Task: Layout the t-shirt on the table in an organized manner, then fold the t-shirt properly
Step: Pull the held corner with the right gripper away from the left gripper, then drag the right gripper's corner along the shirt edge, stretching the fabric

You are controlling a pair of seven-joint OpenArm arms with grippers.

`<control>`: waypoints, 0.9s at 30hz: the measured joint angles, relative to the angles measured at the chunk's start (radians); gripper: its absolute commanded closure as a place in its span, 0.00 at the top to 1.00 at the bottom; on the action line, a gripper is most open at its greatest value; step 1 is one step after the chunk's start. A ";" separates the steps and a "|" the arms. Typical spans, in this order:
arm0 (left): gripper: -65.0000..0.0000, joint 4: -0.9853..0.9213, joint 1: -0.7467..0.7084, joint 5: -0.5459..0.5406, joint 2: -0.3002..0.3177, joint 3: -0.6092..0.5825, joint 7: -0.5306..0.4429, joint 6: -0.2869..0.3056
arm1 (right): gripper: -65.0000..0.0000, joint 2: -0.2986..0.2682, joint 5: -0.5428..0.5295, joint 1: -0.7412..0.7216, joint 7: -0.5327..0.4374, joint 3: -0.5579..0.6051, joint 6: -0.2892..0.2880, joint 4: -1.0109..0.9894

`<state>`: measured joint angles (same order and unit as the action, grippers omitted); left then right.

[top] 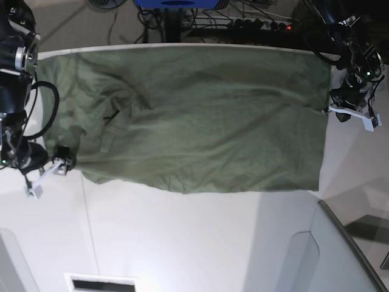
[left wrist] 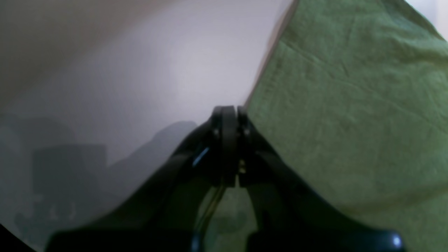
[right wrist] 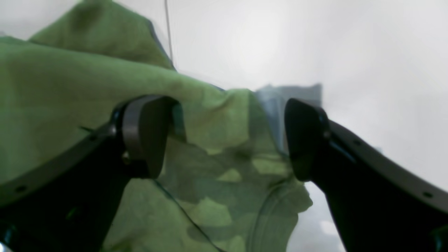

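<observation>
The olive-green t-shirt (top: pixel 200 121) lies spread wide across the back of the white table (top: pixel 182 237), with wrinkles on its left part. My left gripper (top: pixel 332 111) is at the shirt's right edge. In the left wrist view its jaws are together (left wrist: pixel 230 111) right at the cloth's edge (left wrist: pixel 350 105), and cloth shows under the fingers. My right gripper (top: pixel 62 162) is at the shirt's lower left corner. In the right wrist view it is open (right wrist: pixel 224 140), with the fingers on either side of a bunched fold of the shirt (right wrist: pixel 217 115).
A grey translucent panel (top: pixel 340 249) stands at the front right. A dark slot (top: pixel 100 283) sits at the table's front edge. Cables and a power strip (top: pixel 255 23) lie behind the table. A thin seam line (top: pixel 88 219) runs down the tabletop.
</observation>
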<state>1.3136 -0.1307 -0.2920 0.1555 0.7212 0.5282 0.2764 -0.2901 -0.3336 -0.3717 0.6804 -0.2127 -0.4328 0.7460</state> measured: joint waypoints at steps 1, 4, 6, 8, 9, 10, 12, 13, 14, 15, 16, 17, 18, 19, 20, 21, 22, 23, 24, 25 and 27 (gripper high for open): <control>0.00 0.000 0.000 0.000 0.000 0.000 0.000 0.000 | 0.75 0.003 0.000 0.000 0.001 0.000 -0.001 0.000; 0.00 0.000 0.000 0.000 0.000 0.000 0.000 0.000 | 0.75 0.011 0.000 0.001 0.001 0.000 -0.001 0.001; 0.00 0.000 0.000 0.000 0.000 0.000 0.000 0.000 | 0.73 0.010 0.000 0.001 0.001 0.000 -0.001 0.002; 0.00 0.000 0.000 0.000 0.000 0.000 0.000 0.000 | 0.59 0.008 -0.001 0.001 0.001 0.000 -0.001 0.005; 0.00 0.000 0.000 0.000 0.000 0.000 0.000 0.000 | 0.48 0.008 0.000 0.001 0.001 0.000 0.000 0.005; 0.00 0.000 0.000 0.000 0.000 0.000 0.000 0.000 | 0.36 0.008 -0.001 0.001 0.002 0.000 0.000 0.005; 0.00 0.000 0.000 0.000 0.000 0.000 0.000 0.000 | 0.09 0.008 -0.002 0.001 0.004 0.000 -0.001 0.005; 0.00 0.000 0.000 0.000 0.000 0.000 0.000 0.000 | 0.00 0.008 -0.004 0.001 0.004 0.000 -0.001 0.005; 0.00 0.000 0.000 0.000 0.000 0.000 0.000 0.000 | 0.00 0.008 -0.004 0.000 0.006 0.000 -0.001 0.005; 0.00 0.000 0.000 0.000 0.000 0.000 0.000 0.000 | 0.03 0.008 -0.003 0.000 0.008 0.000 -0.001 0.006; 0.00 0.000 0.000 0.000 0.000 0.000 0.000 0.000 | 0.02 0.008 -0.003 0.001 0.008 0.000 -0.001 0.006; 0.00 0.000 0.000 0.000 0.000 0.000 0.000 0.000 | 0.00 0.008 -0.003 0.001 0.008 0.000 -0.001 0.006; 0.00 0.000 0.000 0.000 0.000 0.000 0.000 0.000 | 0.00 0.009 -0.003 0.001 0.011 0.000 -0.001 0.011; 0.00 0.000 0.000 0.000 0.000 0.000 0.000 0.000 | 0.00 0.010 -0.003 0.005 0.021 0.000 -0.001 0.025; 0.00 0.000 0.000 0.000 0.000 0.000 0.000 0.000 | 0.00 0.011 -0.001 0.014 0.034 0.000 -0.001 0.054; 0.00 0.000 0.000 0.000 0.000 0.000 0.000 0.000 | 0.00 0.013 -0.005 0.027 0.054 -0.001 -0.001 0.094; 0.00 0.000 0.000 0.000 0.000 0.000 0.000 0.000 | 0.00 0.015 -0.001 0.049 0.080 -0.002 -0.001 0.153; 0.00 0.000 0.000 0.000 0.000 0.000 0.000 0.000 | 0.00 0.015 -0.004 0.071 0.097 -0.002 0.000 0.208; 0.00 0.000 0.000 0.000 0.000 0.000 0.000 0.000 | 0.00 0.016 -0.005 0.092 0.119 -0.003 0.000 0.264; 0.00 0.000 0.000 0.000 0.000 0.000 0.000 0.000 | 0.00 0.021 -0.003 0.110 0.145 -0.005 0.002 0.317; 0.00 -0.001 0.004 0.000 0.000 0.000 0.000 0.000 | 0.00 0.051 -0.003 0.146 0.203 -0.044 -0.001 0.423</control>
<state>1.3128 -0.1268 -0.2920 0.1551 0.7216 0.5282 0.2760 -0.2386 -0.3370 -0.2253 0.8829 -0.2565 -0.4339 1.1694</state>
